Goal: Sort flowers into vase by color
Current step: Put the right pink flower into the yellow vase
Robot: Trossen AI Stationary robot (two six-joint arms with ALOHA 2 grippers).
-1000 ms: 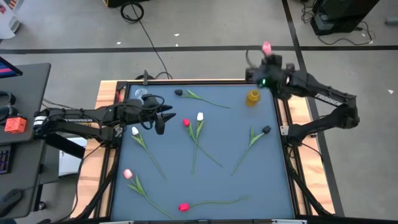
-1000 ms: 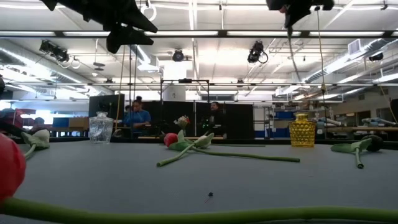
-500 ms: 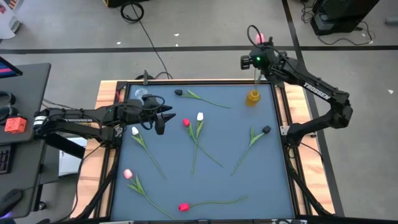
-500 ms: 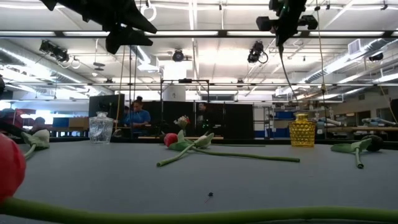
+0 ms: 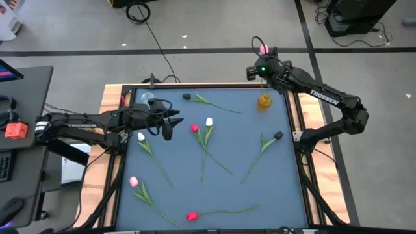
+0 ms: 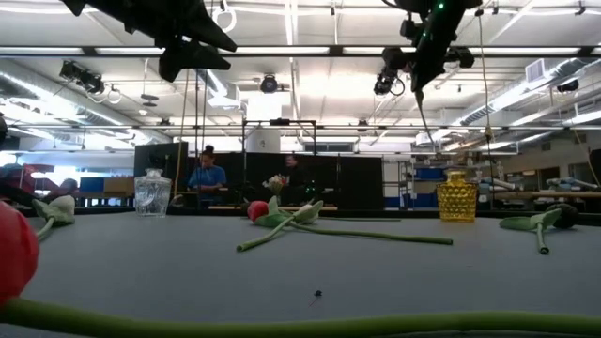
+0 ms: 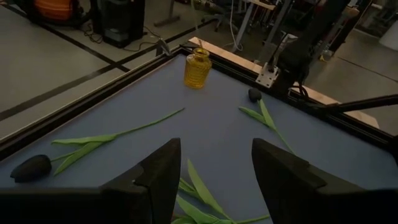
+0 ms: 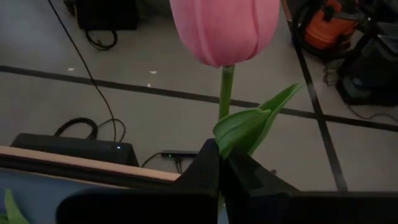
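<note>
While the right claw (image 8: 219,171) is clamped on the stem of a pink tulip (image 8: 225,28), we see it raised above the counter's (image 5: 214,188) far edge, just beside the yellow vase (image 5: 264,101), which stands below it. The bloom points away from the claw. We find the left claw (image 7: 214,171) half open and empty, hovering over the counter near the clear vase (image 6: 152,193). The other tulips (image 5: 207,140) lie scattered between the two claws.
</note>
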